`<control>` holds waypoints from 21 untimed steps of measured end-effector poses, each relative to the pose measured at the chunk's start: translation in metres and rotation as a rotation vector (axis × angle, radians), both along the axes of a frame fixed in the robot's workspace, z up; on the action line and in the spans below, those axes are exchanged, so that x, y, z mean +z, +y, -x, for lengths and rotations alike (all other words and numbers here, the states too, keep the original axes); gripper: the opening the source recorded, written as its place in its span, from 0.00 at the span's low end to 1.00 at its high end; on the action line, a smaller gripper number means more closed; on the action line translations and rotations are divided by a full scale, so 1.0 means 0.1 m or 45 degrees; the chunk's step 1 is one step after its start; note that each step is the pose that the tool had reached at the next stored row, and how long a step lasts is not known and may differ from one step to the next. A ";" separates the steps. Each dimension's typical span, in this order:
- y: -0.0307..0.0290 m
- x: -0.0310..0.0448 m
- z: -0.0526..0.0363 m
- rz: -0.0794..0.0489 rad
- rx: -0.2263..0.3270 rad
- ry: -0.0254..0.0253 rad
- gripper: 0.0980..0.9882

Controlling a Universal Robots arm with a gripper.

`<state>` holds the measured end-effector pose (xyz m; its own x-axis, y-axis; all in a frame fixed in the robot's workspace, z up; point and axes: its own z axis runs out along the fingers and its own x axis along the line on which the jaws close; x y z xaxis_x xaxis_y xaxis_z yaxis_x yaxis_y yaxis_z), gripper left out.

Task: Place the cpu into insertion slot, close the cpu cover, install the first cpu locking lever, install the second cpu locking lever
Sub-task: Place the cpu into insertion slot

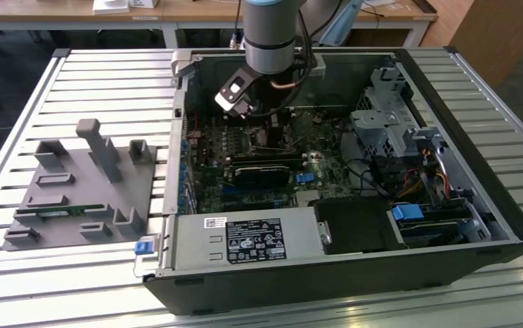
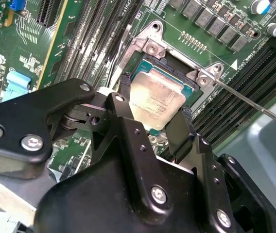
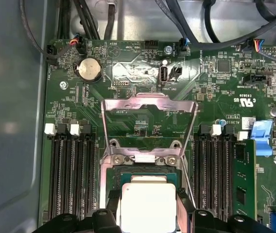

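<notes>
In the exterior view the arm (image 1: 271,34) reaches down into an open computer case (image 1: 353,280) lying on a slatted worktop (image 1: 106,82). A grey rack (image 1: 79,198) sits well apart at the exterior view's left. The case walls hem the arm in on all sides, so the open way in and out is from above.

In the second wrist view the jaws pinch the cpu (image 2: 157,99) by two opposite edges. This keeps it flat and square over the slot (image 2: 150,48). I cannot tell whether it is fully seated or just above. A thin wire lever (image 2: 254,104) lies off to one side, clear of the jaws.

In the first wrist view the cover (image 3: 150,103) stands open beyond the slot, leaving the slot bare for the cpu. Rows of memory sockets (image 3: 67,170) run close along both sides, so there is little room sideways.
</notes>
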<state>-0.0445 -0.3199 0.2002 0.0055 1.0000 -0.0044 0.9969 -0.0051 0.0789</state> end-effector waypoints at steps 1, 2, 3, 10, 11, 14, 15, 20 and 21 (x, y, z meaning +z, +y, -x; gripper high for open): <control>0.001 -0.007 0.000 0.000 0.000 0.0003 0.49; 0.003 -0.012 0.000 0.000 0.000 0.0005 0.49; 0.006 -0.016 0.000 0.000 0.000 0.0009 0.49; 0.021 -0.047 -0.002 0.000 0.000 0.0037 0.49; 0.022 -0.053 -0.002 0.000 0.000 0.0042 0.49; 0.024 -0.067 -0.007 0.000 0.000 0.0057 0.49; 0.024 -0.070 -0.010 0.000 0.000 0.0059 0.49; 0.024 -0.075 -0.015 0.000 -0.001 0.0064 0.49; 0.024 -0.076 -0.015 0.000 -0.001 0.0062 0.49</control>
<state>-0.0430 -0.3175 0.1927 0.0060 1.0000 -0.0045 0.9972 -0.0056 0.0741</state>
